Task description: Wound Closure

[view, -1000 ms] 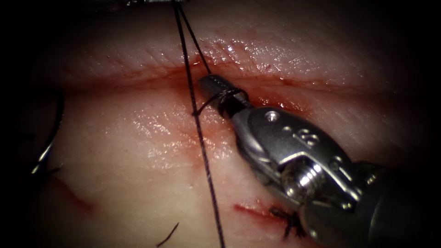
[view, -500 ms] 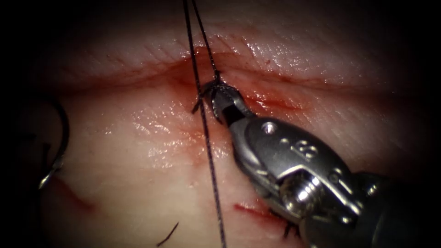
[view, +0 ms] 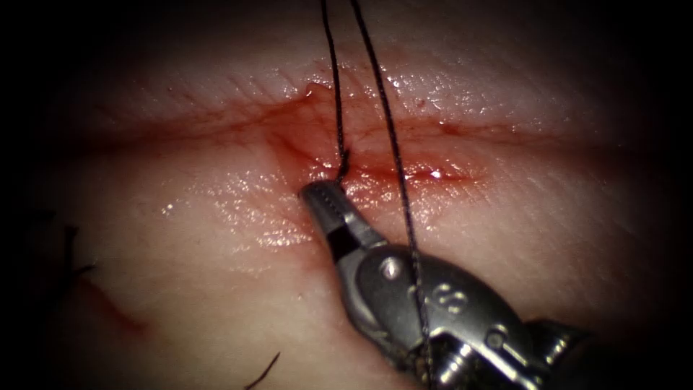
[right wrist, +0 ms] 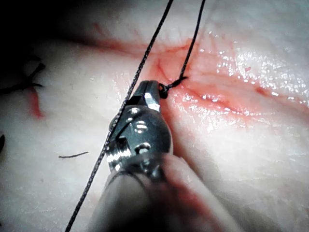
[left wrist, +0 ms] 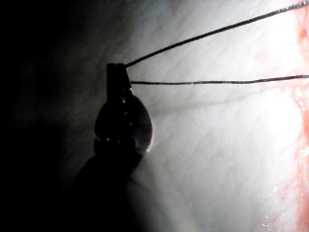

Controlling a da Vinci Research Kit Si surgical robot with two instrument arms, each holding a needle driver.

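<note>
The right arm's tool (view: 323, 192) comes in over the near part of the tissue (view: 202, 289), and its 2 jaws lie closed together with the tip pointing at the cut (view: 462, 131). A short loose cut end of thread (view: 263, 370) lies on the tissue near the front edge, well apart from the tool.

2 strands of the thread (view: 393, 144) run away from the tool toward the far side. One strand crosses over the tool's metal body and continues past it toward the front edge. The other comes down to the near lip of the cut and ends in a short dark tail just beside the tool's tip. In the right wrist view this tail curls up against the tip of the right arm's tool (right wrist: 150, 89). I cannot tell whether the closed jaws pinch it or only touch it.

Red fluid (view: 303, 148) wets the cut and the tissue around the place where the tail meets it.

Farther off, in the left wrist view, the left arm's tool (left wrist: 116, 72) stands above the tissue as a dark shape. Its jaws are closed on the thread, and both strands leave its tip taut, spreading apart toward the cut.
</note>
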